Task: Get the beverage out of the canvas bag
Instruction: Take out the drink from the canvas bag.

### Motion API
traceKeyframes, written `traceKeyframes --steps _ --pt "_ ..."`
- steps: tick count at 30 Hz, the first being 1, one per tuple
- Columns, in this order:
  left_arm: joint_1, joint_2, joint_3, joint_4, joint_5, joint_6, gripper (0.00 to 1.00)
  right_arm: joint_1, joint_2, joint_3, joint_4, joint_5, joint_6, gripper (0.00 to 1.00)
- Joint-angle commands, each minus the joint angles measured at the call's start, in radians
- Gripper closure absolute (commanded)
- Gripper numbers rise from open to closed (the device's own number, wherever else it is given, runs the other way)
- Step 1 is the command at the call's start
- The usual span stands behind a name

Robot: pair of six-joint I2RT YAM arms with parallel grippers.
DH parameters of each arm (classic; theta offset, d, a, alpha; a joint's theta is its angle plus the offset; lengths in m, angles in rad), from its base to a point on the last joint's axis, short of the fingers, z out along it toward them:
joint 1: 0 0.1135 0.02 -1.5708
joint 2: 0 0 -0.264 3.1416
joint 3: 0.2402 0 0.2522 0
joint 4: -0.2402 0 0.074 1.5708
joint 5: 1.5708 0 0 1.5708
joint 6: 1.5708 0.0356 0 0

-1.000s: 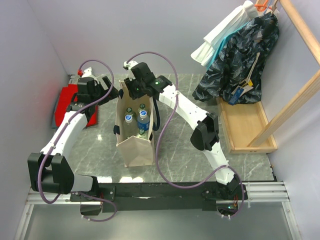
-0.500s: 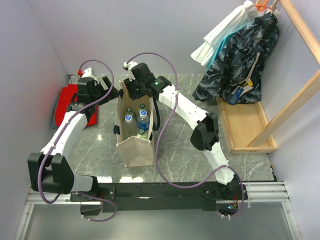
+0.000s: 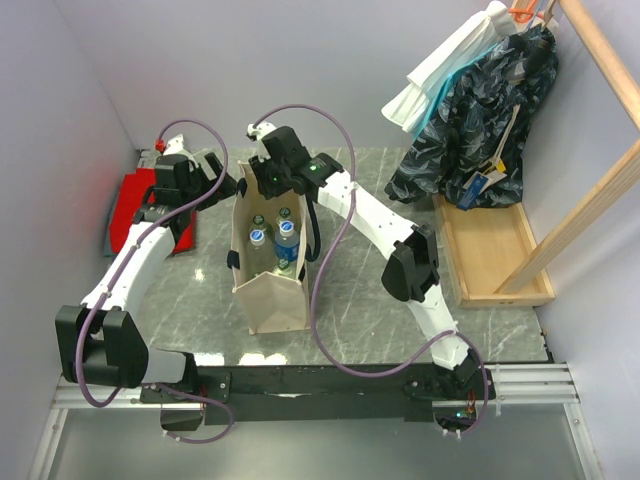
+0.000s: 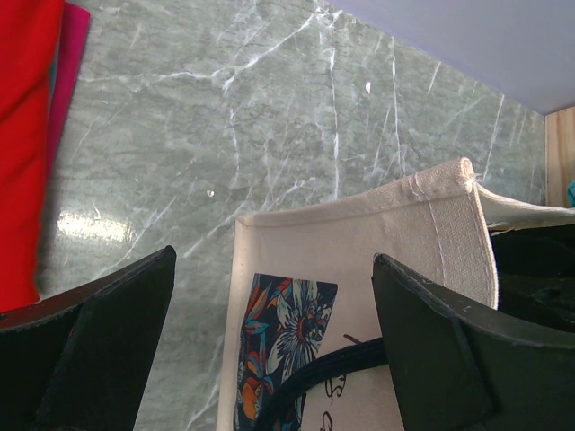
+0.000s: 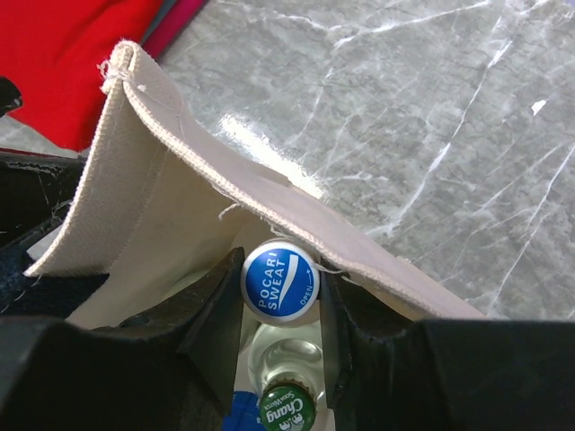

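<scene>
The beige canvas bag (image 3: 270, 285) stands upright on the marble table between the arms, with several bottles (image 3: 286, 232) inside. My right gripper (image 3: 268, 186) reaches into the bag's far end. In the right wrist view the right gripper (image 5: 280, 285) is shut on the blue Pocari Sweat cap (image 5: 280, 280) of a bottle, just under the bag's rim (image 5: 296, 215). A green Chang cap (image 5: 287, 409) sits below it. My left gripper (image 3: 222, 184) is open at the bag's far left corner. In the left wrist view the left gripper (image 4: 274, 269) straddles the bag's printed side (image 4: 359, 242) and a navy strap (image 4: 314, 373).
A red folded cloth (image 3: 135, 205) lies at the far left by the wall, also in the left wrist view (image 4: 22, 135). Hanging clothes (image 3: 470, 110) and a wooden rack base (image 3: 490, 250) stand at the right. Marble table (image 3: 350, 290) surrounds the bag.
</scene>
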Motion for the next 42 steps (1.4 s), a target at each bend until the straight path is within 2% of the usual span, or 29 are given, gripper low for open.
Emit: traceKeyframes --steps 1,11,17,24,42 --pt "-0.006 0.001 0.01 0.012 0.003 0.004 0.04 0.004 -0.048 -0.018 0.019 -0.01 0.003 1.0" --pt "-0.006 -0.005 0.01 0.006 -0.003 0.005 0.04 0.03 -0.082 -0.039 0.022 0.036 -0.027 1.0" --pt "-0.006 -0.005 0.008 0.002 -0.008 0.004 0.04 0.05 -0.111 -0.059 0.024 0.145 -0.05 1.0" --pt "-0.006 0.0 0.01 0.005 -0.002 0.001 0.04 0.067 -0.171 -0.121 0.061 0.2 -0.06 1.0" --pt "-0.006 0.001 0.008 0.009 -0.005 -0.002 0.04 0.073 -0.234 -0.128 0.125 0.306 -0.06 1.0"
